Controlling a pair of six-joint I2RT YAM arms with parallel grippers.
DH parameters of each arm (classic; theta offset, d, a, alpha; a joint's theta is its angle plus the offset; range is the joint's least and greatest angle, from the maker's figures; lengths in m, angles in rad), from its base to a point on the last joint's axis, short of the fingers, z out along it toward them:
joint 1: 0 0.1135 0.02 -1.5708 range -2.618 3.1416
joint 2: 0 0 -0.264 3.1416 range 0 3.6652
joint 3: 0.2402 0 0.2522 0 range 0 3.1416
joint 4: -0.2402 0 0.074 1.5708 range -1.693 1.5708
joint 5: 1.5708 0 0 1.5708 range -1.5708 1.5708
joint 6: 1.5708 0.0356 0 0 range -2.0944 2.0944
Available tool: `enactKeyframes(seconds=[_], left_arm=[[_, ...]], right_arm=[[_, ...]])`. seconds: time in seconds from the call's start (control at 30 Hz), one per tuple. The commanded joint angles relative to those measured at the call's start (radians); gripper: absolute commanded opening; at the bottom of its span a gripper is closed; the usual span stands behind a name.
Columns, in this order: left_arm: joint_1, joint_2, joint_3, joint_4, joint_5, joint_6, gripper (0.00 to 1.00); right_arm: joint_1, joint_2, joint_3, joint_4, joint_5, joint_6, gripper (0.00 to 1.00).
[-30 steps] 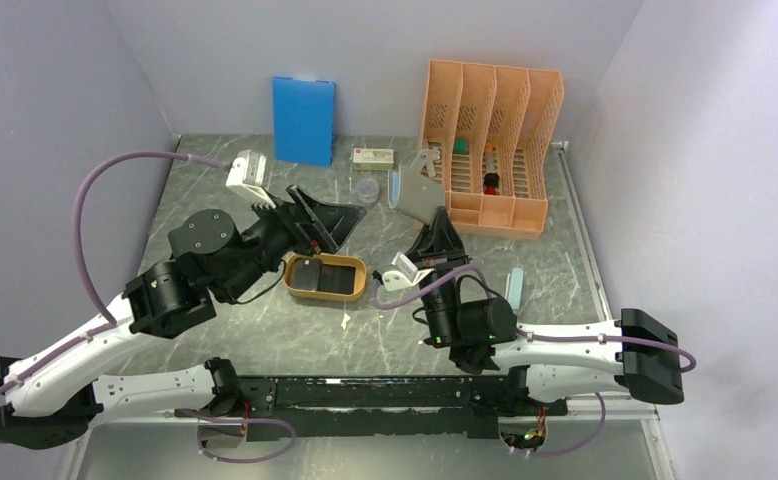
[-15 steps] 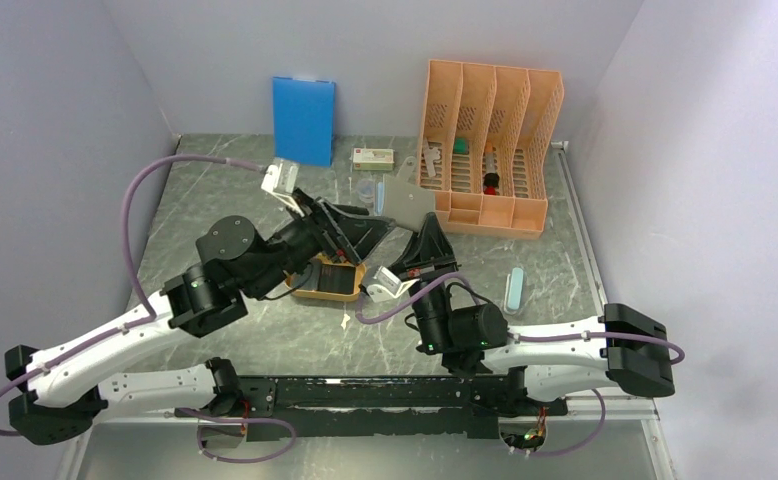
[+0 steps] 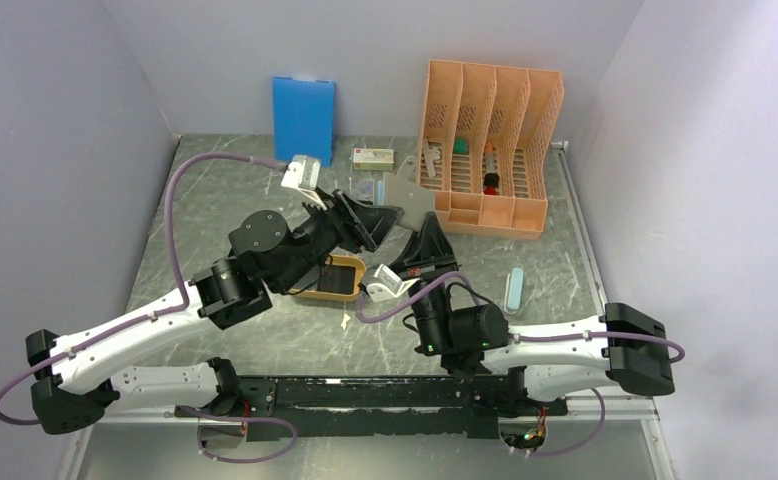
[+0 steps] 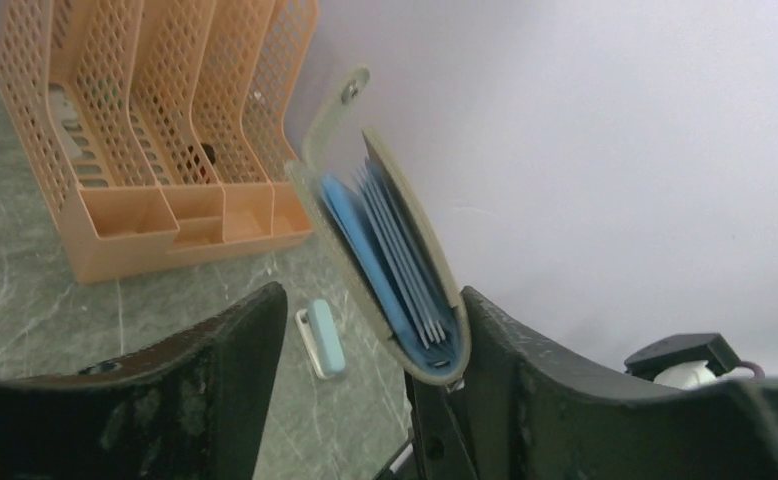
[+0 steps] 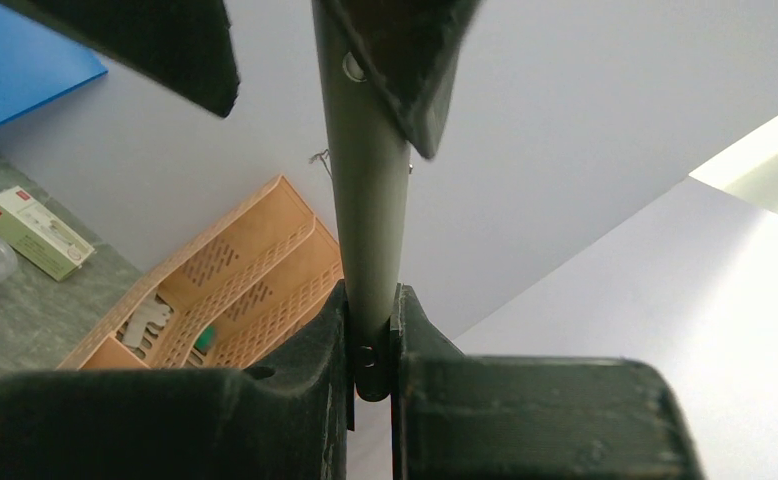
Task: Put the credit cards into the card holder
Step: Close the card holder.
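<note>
**Spreading the holder before any card goes in**

On the table, in front of the orange file rack, my right gripper is clamped tight on the bottom edge of the card holder and holds it upright in the air. My left gripper straddles it with the jaws apart and nothing in them. Its blue pockets fan open towards my left wrist camera. I cannot tell whether the far finger touches the cover.

As I judge it, the job now is to catch only the loose flap, draw it gently aside so one pocket gapes, and keep the right pinch steady.

The credit cards lie in the oval orange tray, half hidden under my left arm, and none is loaded yet.

A second ago my left gripper hung back over that tray at full spread. Since then it has reached forward to the holder and begun narrowing. My right grip is unchanged.
</note>
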Motion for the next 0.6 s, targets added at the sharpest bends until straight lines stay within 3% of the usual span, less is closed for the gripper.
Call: enactKeyframes(seconds=[0.0, 0.37, 0.57], left_arm=[[-0.002, -0.021, -0.014, 0.104, -0.084, 0.009, 0.62], [-0.003, 0.021, 0.007, 0.091, -0.111, -0.034, 0.37], [-0.003, 0.037, 0.015, 0.08, -0.115, -0.049, 0.36]], right_arm=[[0.014, 0.007, 0.038, 0.115, -0.001, -0.001, 0.0], [0.037, 0.048, 0.067, 0.158, 0.014, -0.031, 0.0], [0.05, 0.072, 0.078, 0.192, 0.021, -0.06, 0.0]])
